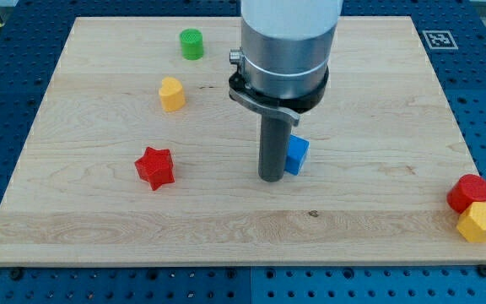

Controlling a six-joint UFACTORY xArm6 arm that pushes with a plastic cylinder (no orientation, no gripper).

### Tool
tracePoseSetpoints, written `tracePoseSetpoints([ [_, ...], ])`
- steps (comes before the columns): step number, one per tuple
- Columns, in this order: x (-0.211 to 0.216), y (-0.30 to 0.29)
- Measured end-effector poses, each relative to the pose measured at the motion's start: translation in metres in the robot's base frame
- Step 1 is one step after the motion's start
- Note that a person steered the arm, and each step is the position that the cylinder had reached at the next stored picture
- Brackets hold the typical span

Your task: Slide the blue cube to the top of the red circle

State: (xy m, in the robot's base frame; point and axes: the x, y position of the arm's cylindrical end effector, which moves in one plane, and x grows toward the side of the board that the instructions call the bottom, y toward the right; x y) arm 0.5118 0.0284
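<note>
The blue cube [297, 154] lies near the middle of the wooden board [226, 219], partly hidden behind my rod. My tip [269, 179] rests on the board just left of the cube, touching or almost touching its left side. The red circle, a short red cylinder [468, 192], stands at the board's right edge near the view's bottom right, far to the right of the cube.
A yellow hexagonal block [480, 223] sits directly below the red circle, touching it. A red star [154, 167] lies left of my tip. A yellow block [172, 95] and a green cylinder [191, 44] stand toward the upper left.
</note>
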Motion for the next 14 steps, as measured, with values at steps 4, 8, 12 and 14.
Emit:
tracePoseSetpoints([
  [4,-0.029,-0.001],
  [8,-0.035,0.034],
  [12,-0.038,0.101],
  [14,-0.046,0.129],
])
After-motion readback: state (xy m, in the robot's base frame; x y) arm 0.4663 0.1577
